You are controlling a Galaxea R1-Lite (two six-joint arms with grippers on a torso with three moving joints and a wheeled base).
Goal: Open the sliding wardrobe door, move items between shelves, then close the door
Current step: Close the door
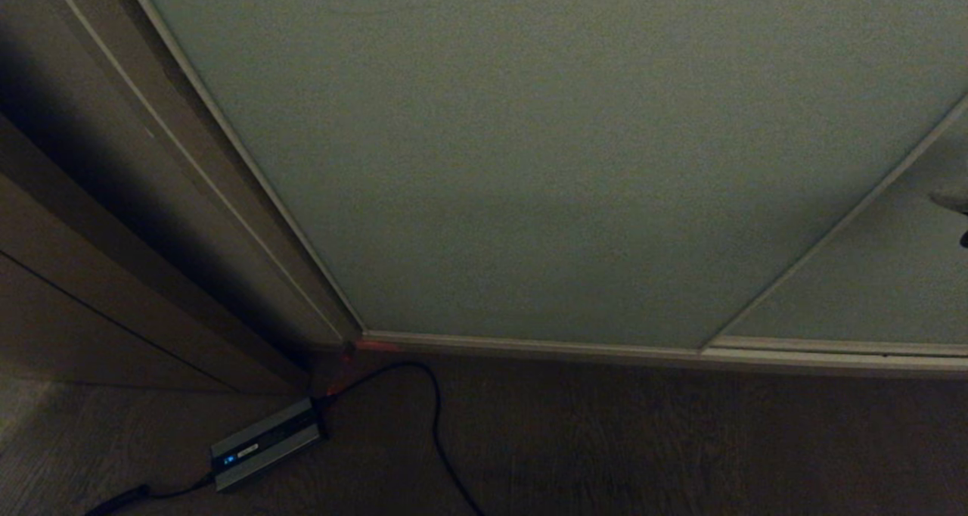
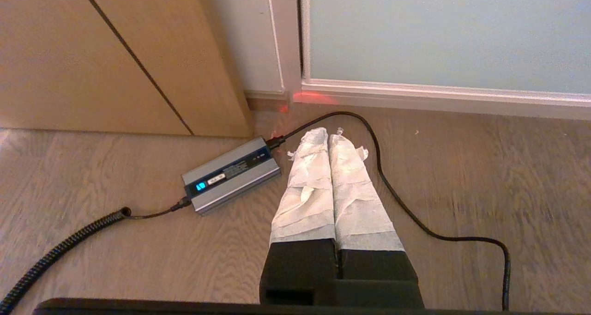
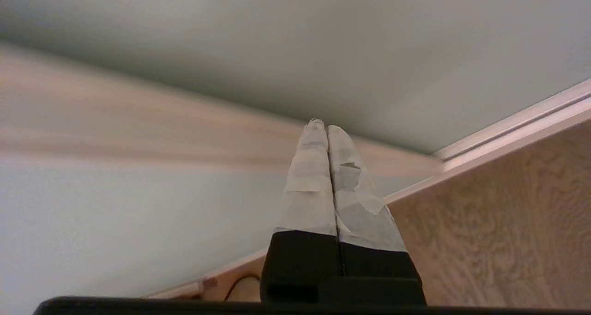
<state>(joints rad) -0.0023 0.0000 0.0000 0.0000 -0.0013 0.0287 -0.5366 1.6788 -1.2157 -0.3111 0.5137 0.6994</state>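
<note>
Head view first: you're facing the sliding wardrobe door, that pale grey-green panel, drawn fully across with its thin light metal frame meeting the wooden floor. Brown wood-grain panelling stands off to the left, and a small silver box with a black cable lies on the floor at the door's lower left corner. At the far right edge there's only a dark, blurred sliver in front of a second panel; you can't tell what it is.

Left wrist view: your left pincer is clenched, its taped fingers pressed together, grasping nothing. It hangs above the floor, the silver box just beside it and the cable curving round its tip. The door's bottom frame lies ahead of it, well apart.

Right wrist view: your right pincer is clenched too, empty, tips aimed at the grey-green door, which fills the space ahead of it. Contact can't be judged through the blur.
</note>
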